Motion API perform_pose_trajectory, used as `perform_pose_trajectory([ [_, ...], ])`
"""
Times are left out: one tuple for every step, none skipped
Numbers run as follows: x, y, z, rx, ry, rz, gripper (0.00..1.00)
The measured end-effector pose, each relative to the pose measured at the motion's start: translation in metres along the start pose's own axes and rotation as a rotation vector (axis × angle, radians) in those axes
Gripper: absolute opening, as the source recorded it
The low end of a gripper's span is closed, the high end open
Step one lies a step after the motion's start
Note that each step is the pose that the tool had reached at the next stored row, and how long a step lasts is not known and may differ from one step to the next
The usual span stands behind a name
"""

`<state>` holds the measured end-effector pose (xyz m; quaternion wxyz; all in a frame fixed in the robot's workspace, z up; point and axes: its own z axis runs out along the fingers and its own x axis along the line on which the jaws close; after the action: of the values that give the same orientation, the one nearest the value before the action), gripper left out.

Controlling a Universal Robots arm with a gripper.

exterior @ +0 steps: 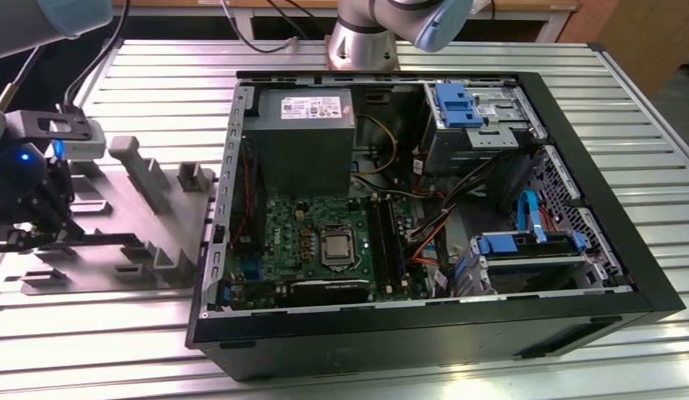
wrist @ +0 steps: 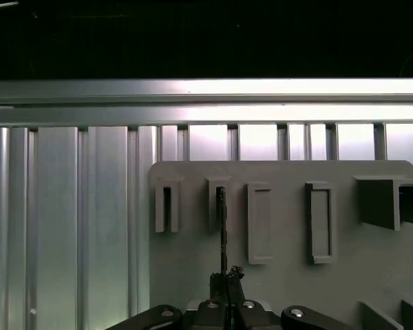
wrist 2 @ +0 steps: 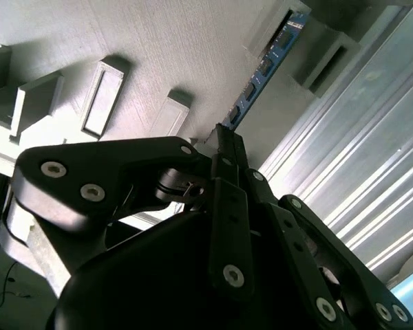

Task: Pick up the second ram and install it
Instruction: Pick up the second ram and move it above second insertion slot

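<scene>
The second ram (wrist 2: 261, 77) is a narrow blue-green strip with small black chips. It is held on edge just above a slot of the grey holder plate (wrist 2: 165, 41) and shows edge-on in the first wrist view (wrist: 222, 227). My gripper (wrist 2: 225, 141) is shut on the near end of the strip, with the black fingers (wrist: 227, 280) pressed together around it. In the exterior view the gripper (exterior: 27, 227) is over the grey holder plate (exterior: 155, 212) at the exterior view's left, away from the open computer case (exterior: 433, 333).
Inside the case lie the green motherboard (exterior: 311, 221), its long black memory slots (exterior: 386, 237), a grey power supply (exterior: 305, 137), blue drive brackets (exterior: 456, 104) and loose cables. The holder plate carries more upright slots and blocks (wrist: 316, 220). Everything stands on a ribbed metal table (exterior: 644, 175).
</scene>
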<state>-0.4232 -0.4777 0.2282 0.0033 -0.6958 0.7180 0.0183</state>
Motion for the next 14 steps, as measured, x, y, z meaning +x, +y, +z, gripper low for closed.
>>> perform_pose_trajectory([
  [0.0,0.0,-0.0016,0.0001,0.0,0.0,0.11],
  [-0.0001,0.0001,-0.0033,0.0001,0.0,0.0,0.11],
  [-0.0002,0.0001,-0.0051,0.0,0.0,0.0,0.11],
  [-0.0002,0.0001,-0.007,0.0001,0.0,0.0,0.11],
  [-0.0003,0.0002,-0.0087,0.0003,-0.0001,0.0,0.11],
  [-0.0004,0.0002,-0.0106,0.0002,0.0,0.0,0.11],
  [-0.0005,0.0003,-0.0125,0.0003,0.0,0.0,0.11],
  [-0.0006,0.0003,-0.0145,0.0003,0.0,0.0,0.11],
  [-0.0007,0.0004,-0.0165,0.0005,0.0,0.0,0.11],
  [-0.0008,0.0004,-0.0186,0.0006,-0.0001,0.0,0.11],
  [-0.0009,0.0004,-0.0208,0.0006,0.0,0.0,0.11],
  [-0.0009,0.0005,-0.0229,0.0006,0.0,0.0,0.11],
  [-0.001,0.0006,-0.025,0.0007,-0.0001,0.0,0.11],
  [-0.0011,0.0006,-0.0273,0.0007,0.0,0.0,0.11],
])
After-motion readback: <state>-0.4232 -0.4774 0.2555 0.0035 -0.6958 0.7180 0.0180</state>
